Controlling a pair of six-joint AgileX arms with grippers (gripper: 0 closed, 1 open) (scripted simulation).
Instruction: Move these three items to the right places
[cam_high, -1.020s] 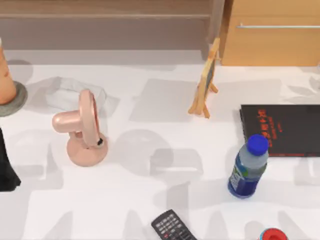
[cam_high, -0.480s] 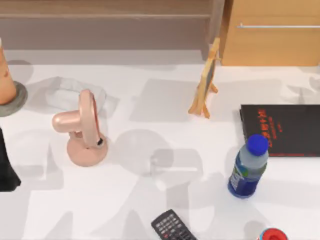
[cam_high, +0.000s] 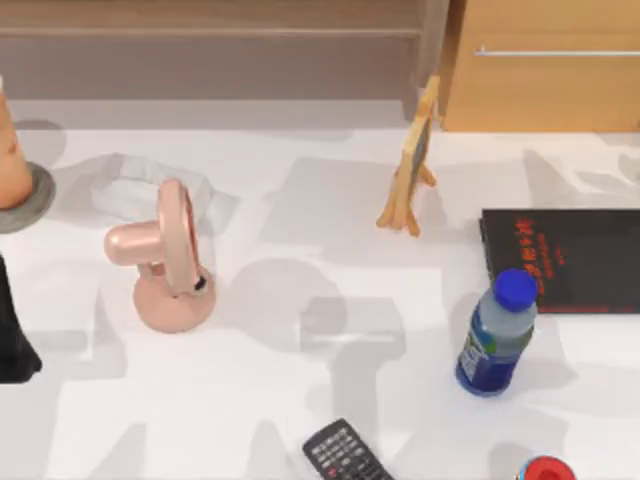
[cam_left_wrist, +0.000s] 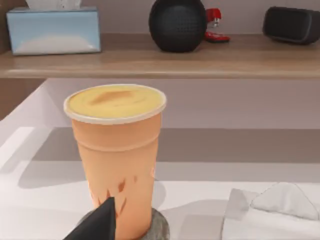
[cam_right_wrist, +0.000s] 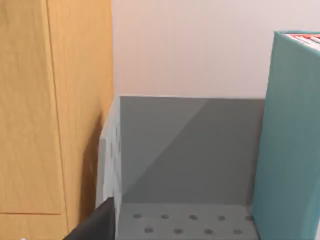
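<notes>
Two grippers are in play above one broad white table (cam_high: 300, 400), and for neither can it be told whether it is released, clenched or grasping anything.

Directly ahead of the right gripper (cam_right_wrist: 95, 225) rises the side of a light wooden cabinet (cam_right_wrist: 50, 100). Next to that stands an open grey box with a perforated floor (cam_right_wrist: 190, 145). The flat light-blue book (cam_right_wrist: 290, 140) stands upright inside this box, set against one of its sides, in front of the gripper and apart from it.

Close before the left gripper (cam_left_wrist: 97, 225) stands the tall peach-orange tapered cup-like vase (cam_left_wrist: 117, 170), upright, with a pale yellow top. It rests on a round grey stone coaster (cam_left_wrist: 159, 227). A dark tip of the gripper overlaps the vase's lower part, but contact cannot be judged. Beyond the vase, farther from the gripper, a wooden shelf (cam_left_wrist: 200, 62) carries a light-blue tissue box (cam_left_wrist: 52, 31) and a black round speaker (cam_left_wrist: 177, 24).
</notes>
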